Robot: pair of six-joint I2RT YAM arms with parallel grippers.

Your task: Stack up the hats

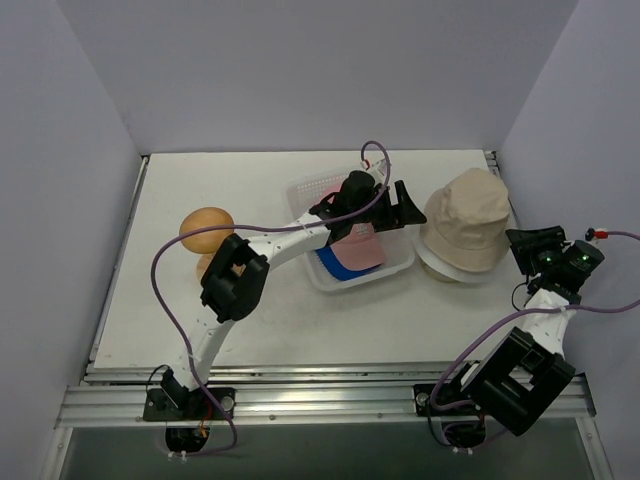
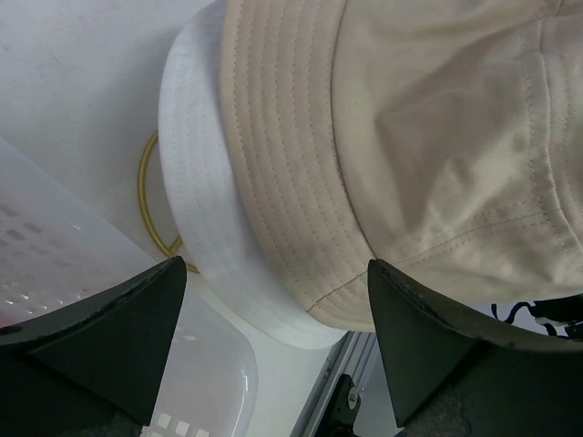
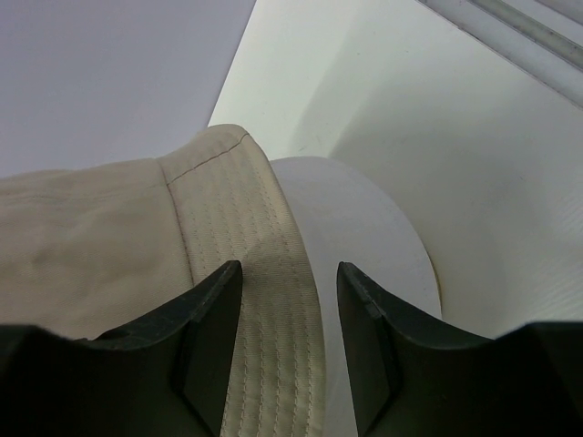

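Note:
The beige bucket hat (image 1: 465, 225) sits on top of the whitish hat (image 1: 437, 267) at the right of the table. The pink cap (image 1: 360, 246) and the blue cap (image 1: 338, 266) lie in the clear basket (image 1: 390, 262). My left gripper (image 1: 410, 211) is open and empty, just left of the beige hat (image 2: 410, 137), above the whitish hat's brim (image 2: 205, 200). My right gripper (image 1: 520, 243) is open at the hat's right side. In the right wrist view the beige brim (image 3: 255, 273) shows between the open fingers (image 3: 214, 309), with the whitish hat (image 3: 364, 228) beside it.
A smooth orange-brown dome (image 1: 207, 228) stands at the left of the table. A yellow ring (image 2: 146, 196) lies under the whitish hat by the basket corner (image 2: 55, 264). Grey walls close in the table on three sides.

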